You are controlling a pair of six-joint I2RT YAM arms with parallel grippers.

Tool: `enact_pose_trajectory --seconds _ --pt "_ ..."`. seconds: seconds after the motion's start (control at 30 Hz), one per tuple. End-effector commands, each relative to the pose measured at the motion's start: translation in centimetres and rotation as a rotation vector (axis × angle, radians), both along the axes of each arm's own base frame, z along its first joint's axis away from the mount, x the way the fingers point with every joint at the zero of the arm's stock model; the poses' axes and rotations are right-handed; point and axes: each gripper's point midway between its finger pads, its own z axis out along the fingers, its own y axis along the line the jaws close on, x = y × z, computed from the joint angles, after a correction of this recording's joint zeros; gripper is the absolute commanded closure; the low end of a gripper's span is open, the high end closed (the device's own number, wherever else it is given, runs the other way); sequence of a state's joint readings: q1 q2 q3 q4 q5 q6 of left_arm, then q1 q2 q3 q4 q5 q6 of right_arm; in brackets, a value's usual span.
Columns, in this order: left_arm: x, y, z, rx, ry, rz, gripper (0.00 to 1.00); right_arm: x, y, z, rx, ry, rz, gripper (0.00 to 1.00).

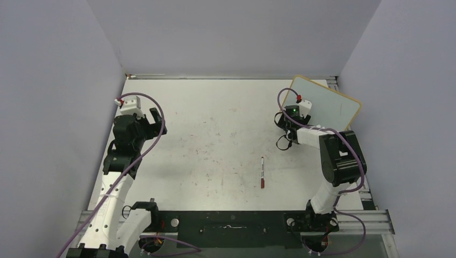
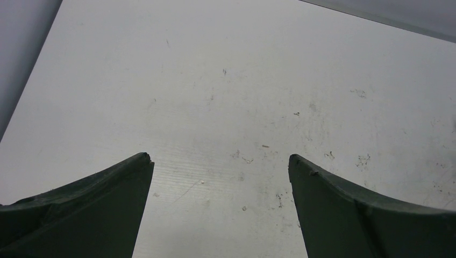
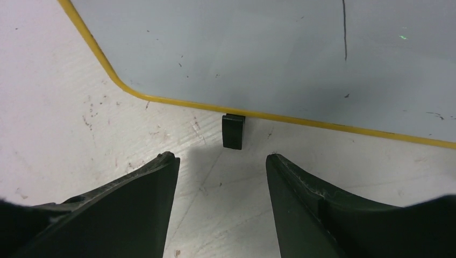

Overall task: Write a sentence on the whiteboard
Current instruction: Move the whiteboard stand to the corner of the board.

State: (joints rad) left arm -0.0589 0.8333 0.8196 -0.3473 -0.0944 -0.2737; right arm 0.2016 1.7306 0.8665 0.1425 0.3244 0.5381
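The whiteboard (image 1: pixel 328 102) stands tilted at the back right, white with a yellow frame. In the right wrist view its face (image 3: pixel 258 48) carries only a thin dark vertical line and specks; no red sentence shows. My right gripper (image 1: pixel 284 129) is open and empty, low over the table just in front of the board's bottom edge, jaws (image 3: pixel 221 158) facing a black foot (image 3: pixel 233 131). A marker (image 1: pixel 262 172) with a white body and a red end lies on the table, apart from both grippers. My left gripper (image 1: pixel 156 122) is open and empty at the left (image 2: pixel 219 161).
The white table (image 1: pixel 215 134) is scuffed and marked. Grey walls close in the left, back and right. The arm bases sit on the black rail (image 1: pixel 231 228) at the near edge. A purple cable loops by the right wrist.
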Motion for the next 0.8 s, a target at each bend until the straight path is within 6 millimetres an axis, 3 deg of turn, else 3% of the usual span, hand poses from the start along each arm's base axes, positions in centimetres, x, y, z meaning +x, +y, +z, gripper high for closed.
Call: enact_pose_trajectory --seconds 0.0,0.5,0.77 --pt "0.6 -0.5 1.7 -0.014 -0.066 -0.024 0.04 2.5 -1.0 1.3 -0.031 -0.075 -0.048 0.41" --pt "0.8 -0.8 1.4 -0.021 -0.056 -0.037 0.04 4.5 -1.4 0.2 -0.026 -0.083 -0.09 0.63" --pt "0.9 -0.9 1.4 -0.027 -0.057 -0.044 0.04 4.1 -1.2 0.0 -0.022 -0.074 -0.071 0.84"
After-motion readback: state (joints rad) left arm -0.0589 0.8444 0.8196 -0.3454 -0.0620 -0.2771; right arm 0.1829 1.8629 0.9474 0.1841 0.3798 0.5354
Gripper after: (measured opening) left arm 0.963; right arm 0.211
